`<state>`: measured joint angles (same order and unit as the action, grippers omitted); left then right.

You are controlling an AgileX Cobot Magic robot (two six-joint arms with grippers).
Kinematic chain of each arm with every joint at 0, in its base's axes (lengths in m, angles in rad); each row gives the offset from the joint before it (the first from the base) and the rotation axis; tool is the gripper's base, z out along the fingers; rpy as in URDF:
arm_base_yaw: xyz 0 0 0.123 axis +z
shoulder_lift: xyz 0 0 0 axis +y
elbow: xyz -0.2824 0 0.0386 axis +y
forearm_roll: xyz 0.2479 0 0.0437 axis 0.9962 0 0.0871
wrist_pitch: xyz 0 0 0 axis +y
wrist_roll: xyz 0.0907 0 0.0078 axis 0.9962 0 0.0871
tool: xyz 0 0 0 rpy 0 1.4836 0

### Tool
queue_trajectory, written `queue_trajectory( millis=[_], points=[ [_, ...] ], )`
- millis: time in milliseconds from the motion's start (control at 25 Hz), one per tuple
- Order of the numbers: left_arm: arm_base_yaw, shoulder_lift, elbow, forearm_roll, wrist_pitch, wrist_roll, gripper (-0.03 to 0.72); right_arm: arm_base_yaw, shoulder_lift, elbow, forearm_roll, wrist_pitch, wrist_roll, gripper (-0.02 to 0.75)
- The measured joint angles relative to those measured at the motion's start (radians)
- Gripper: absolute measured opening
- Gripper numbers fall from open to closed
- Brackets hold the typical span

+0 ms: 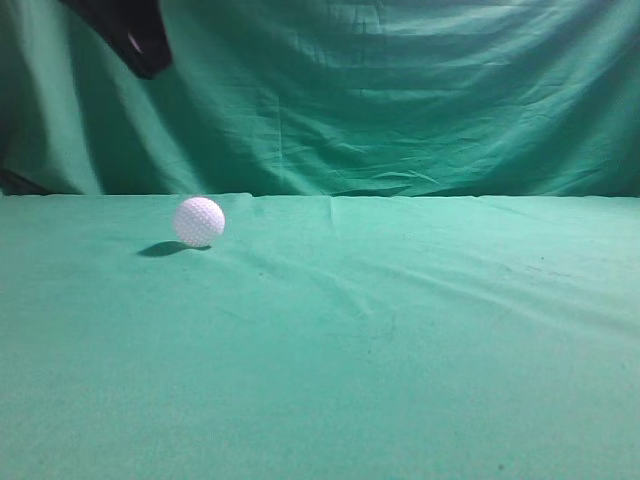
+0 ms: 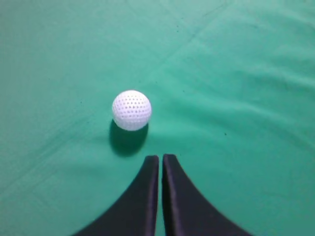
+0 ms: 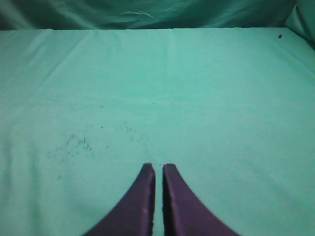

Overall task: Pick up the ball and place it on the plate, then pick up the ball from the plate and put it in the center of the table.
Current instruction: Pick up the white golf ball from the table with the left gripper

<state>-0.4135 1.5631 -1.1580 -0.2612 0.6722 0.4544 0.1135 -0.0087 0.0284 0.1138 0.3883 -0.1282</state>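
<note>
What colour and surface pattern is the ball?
White, with small dimples all over. The ball shows best in the left wrist view, resting on the green table.

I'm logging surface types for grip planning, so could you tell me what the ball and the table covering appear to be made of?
The ball looks like hard white plastic or resin, matte with only a slight sheen, its regular dimples suggesting a molded shell. The table covering seems to be thin woven green cloth, matte; its creases and fold lines show that.

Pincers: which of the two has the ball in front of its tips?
The left pincer: the ball lies just beyond its closed tips. The right pincer faces only bare table.
</note>
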Motion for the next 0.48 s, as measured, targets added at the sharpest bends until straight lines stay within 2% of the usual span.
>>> queue_trajectory(
  millis=[120,160,200,240,280,480],
  points=[
    [0.000,0.094,-0.086,0.027,0.013,-0.010,0.000,0.000,0.000,0.000,0.000,0.000,0.000,0.050],
    [0.000,0.124,-0.111,0.031,0.015,-0.010,0.050,0.000,0.000,0.000,0.000,0.000,0.000,0.000],
    [0.000,0.148,-0.132,0.036,0.017,-0.010,0.050,0.000,0.000,0.000,0.000,0.000,0.000,0.050],
    [0.000,0.175,-0.148,0.040,0.017,-0.010,0.108,0.000,0.000,0.000,0.000,0.000,0.000,0.050],
    [0.000,0.198,-0.156,0.040,0.017,-0.010,0.159,0.000,0.000,0.000,0.000,0.000,0.000,0.000],
    [0.000,0.275,-0.168,0.040,0.017,-0.033,0.556,0.000,0.000,0.000,0.000,0.000,0.000,0.000]
  ],
)
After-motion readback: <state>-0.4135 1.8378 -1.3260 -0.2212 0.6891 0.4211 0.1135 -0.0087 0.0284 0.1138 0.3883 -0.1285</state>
